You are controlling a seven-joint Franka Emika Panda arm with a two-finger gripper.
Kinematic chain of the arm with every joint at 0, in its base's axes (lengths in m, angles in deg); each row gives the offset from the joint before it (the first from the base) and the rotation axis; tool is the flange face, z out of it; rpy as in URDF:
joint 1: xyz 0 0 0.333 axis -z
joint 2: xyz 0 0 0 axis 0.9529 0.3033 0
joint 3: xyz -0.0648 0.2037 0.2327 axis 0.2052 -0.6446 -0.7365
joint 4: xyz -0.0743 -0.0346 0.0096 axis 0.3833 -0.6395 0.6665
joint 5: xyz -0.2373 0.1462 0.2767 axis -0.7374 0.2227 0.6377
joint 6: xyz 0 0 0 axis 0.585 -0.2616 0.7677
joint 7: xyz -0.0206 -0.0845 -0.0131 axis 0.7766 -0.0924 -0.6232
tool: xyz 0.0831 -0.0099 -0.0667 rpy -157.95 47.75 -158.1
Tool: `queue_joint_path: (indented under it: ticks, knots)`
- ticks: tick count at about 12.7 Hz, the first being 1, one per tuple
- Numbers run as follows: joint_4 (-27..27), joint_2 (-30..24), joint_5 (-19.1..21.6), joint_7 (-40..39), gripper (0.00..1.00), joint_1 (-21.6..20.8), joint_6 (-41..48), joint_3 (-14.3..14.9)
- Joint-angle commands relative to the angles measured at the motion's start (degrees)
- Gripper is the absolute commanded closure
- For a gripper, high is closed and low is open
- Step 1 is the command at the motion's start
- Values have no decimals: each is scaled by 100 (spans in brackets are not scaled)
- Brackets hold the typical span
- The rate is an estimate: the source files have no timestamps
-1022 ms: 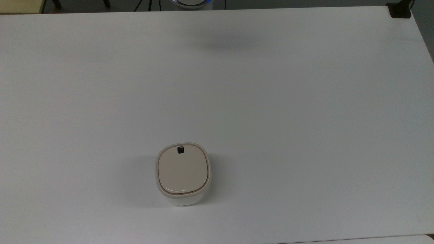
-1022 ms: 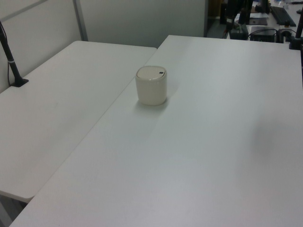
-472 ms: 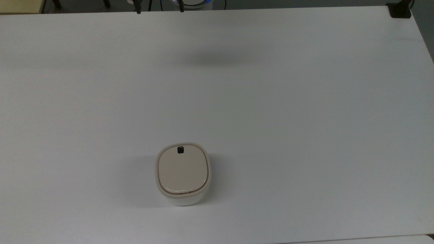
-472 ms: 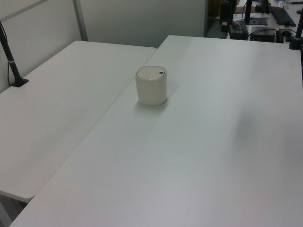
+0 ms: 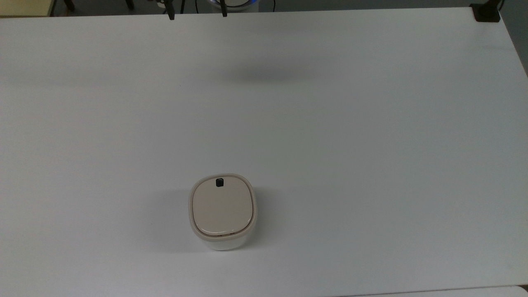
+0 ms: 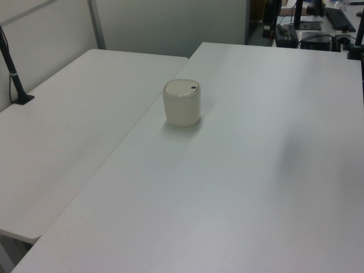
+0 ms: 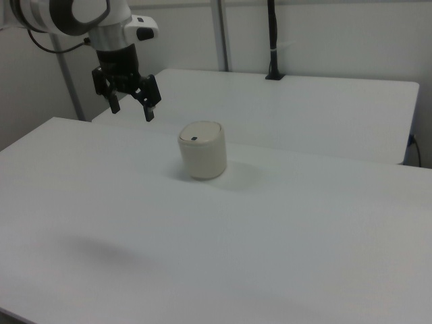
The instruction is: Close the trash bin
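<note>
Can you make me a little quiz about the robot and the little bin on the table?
1. True or false: the trash bin has its lid lying flat and shut.
2. In the right view, where is the pincer? A) pressing on the lid B) up in the air, to the right view's left of the bin C) lying on the table
3. Fill in: the small button on the lid is coloured ____.

Key
1. True: the lid sits level in the bin's rim.
2. B: it hangs above the table, fingers apart, touching nothing.
3. Black.
</note>
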Motion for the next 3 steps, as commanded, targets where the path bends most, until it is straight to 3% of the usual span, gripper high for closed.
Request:
queue_joint_path:
  ticks: [1, 3]
  knots:
    - [-72, -29, 172, -102, 0, -138, 184, 161]
    - [-72, -29, 163, -93, 0, -146, 193, 143]
